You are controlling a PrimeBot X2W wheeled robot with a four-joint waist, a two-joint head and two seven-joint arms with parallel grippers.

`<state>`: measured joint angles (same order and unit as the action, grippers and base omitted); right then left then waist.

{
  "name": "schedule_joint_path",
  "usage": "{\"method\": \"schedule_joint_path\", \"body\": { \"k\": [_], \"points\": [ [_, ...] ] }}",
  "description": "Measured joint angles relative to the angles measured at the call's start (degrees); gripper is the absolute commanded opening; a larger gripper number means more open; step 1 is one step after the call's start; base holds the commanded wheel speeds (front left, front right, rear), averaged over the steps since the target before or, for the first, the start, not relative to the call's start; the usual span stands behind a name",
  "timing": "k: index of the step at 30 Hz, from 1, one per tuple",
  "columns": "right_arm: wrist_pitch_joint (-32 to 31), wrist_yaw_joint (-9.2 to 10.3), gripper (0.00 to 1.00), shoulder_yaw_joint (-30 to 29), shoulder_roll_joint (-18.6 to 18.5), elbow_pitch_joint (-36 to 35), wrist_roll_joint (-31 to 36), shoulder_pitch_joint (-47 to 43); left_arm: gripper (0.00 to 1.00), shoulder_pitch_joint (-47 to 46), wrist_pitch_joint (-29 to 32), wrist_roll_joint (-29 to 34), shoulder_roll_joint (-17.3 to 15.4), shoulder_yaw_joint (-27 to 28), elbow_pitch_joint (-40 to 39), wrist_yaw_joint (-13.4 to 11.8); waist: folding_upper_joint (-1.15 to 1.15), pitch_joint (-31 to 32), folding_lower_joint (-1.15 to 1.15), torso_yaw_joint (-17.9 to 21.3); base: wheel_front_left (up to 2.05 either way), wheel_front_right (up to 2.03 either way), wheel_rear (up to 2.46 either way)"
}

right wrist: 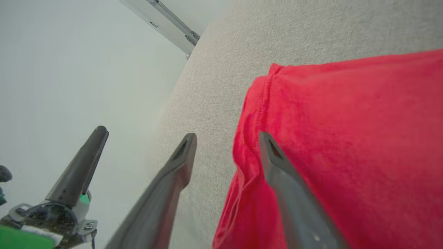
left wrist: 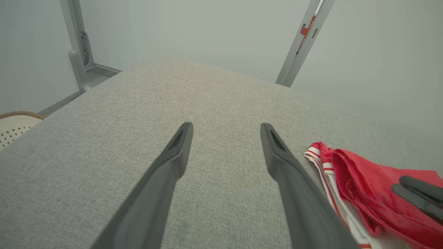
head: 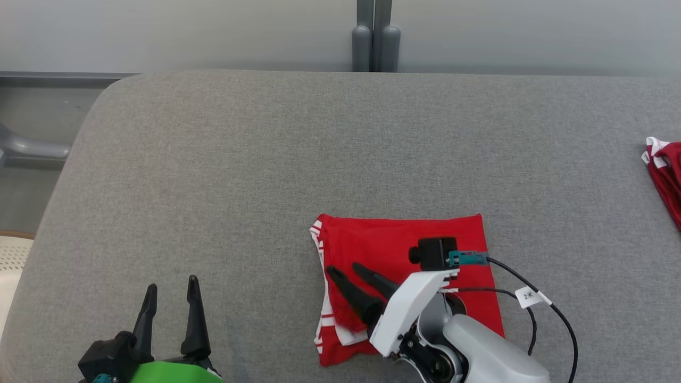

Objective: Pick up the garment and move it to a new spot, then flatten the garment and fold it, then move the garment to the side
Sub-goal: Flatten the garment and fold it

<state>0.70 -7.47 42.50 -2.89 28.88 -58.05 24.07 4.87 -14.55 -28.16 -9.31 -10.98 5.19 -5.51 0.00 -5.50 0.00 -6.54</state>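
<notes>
The garment is red with white-striped trim, folded into a rough square on the grey cushioned table, right of centre near the front. My right gripper hovers over its left part, open, fingers pointing toward the striped edge. In the right wrist view the red cloth lies under and beside the right finger, and the gripper holds nothing. My left gripper stands open at the front left, well apart from the garment. The left wrist view shows the gripper over bare fabric, the garment at the right.
Another red and white garment lies at the table's right edge. A grey post stands behind the table's far edge. A pale perforated basket sits off the left side. A black cable trails from my right wrist.
</notes>
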Motion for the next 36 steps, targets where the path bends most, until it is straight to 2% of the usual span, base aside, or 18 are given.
{"method": "schedule_joint_path", "body": {
  "k": [5, 8, 11, 15, 21, 24, 27, 31, 36],
  "points": [
    [3.18, 0.0, 1.0, 0.9, 0.03, -1.32, -3.25, 1.68, 1.0, -0.14, -0.12, -0.01, -0.02, 0.03, 0.4, 0.03, 0.0, -0.08, 0.0, 0.47, 0.0, 0.0, 0.0],
    [6.83, 0.0, 1.0, -0.96, -0.12, -1.47, -2.09, 2.69, 1.0, -0.16, -0.13, -0.01, -0.02, 0.01, 0.53, 0.07, 0.0, -0.05, 0.0, 0.89, 0.0, 0.0, 0.0],
    [11.0, 0.0, 1.0, -2.88, -2.4, -0.8, 3.21, 3.96, 1.0, -0.19, -0.14, -0.01, -0.03, -0.05, 0.69, 0.24, 0.0, 0.03, 0.0, 1.36, 0.0, 0.0, 0.0],
    [13.57, 0.0, 1.0, -7.58, -4.8, 0.57, 10.91, 4.15, 1.0, -0.24, -0.15, 0.08, -0.02, -0.44, 0.87, 0.49, 0.0, 0.22, 0.0, 1.98, 0.0, 0.0, 0.0],
    [14.29, 0.0, 1.0, -19.26, -5.75, -2.31, 23.9, -0.08, 1.0, -1.49, -0.2, 0.81, -0.16, -1.68, 1.57, 1.03, 0.0, 0.87, 0.0, 2.84, 0.0, 0.0, 0.0],
    [14.34, 0.0, 1.0, -26.93, -5.04, -6.99, 30.86, -4.66, 1.0, -2.65, -0.21, 1.32, -0.21, -2.04, 2.12, 1.14, 0.0, 1.55, 0.0, 3.28, 0.0, 0.0, 0.0],
    [14.35, 0.0, 1.0, -32.12, -3.77, -11.06, 35.96, -9.38, 1.0, -3.44, -0.22, 1.51, -0.04, -2.02, 2.74, 1.22, 0.0, 2.16, 0.0, 3.84, 0.0, 0.0, 0.0],
    [14.35, 0.0, 1.0, -36.49, -2.19, -15.8, 41.28, -14.36, 1.0, -3.49, -0.24, 2.08, 0.46, -1.78, 3.71, 1.21, 0.0, 3.04, 0.0, 4.83, 0.0, 0.0, 0.0],
    [14.36, 0.0, 1.0, -38.61, -0.86, -18.4, 43.81, -18.86, 1.0, -3.03, -0.41, 2.58, 1.16, -1.3, 4.33, 1.48, 0.0, 4.33, 0.0, 6.11, 0.0, 0.0, 0.0]
  ]
}}
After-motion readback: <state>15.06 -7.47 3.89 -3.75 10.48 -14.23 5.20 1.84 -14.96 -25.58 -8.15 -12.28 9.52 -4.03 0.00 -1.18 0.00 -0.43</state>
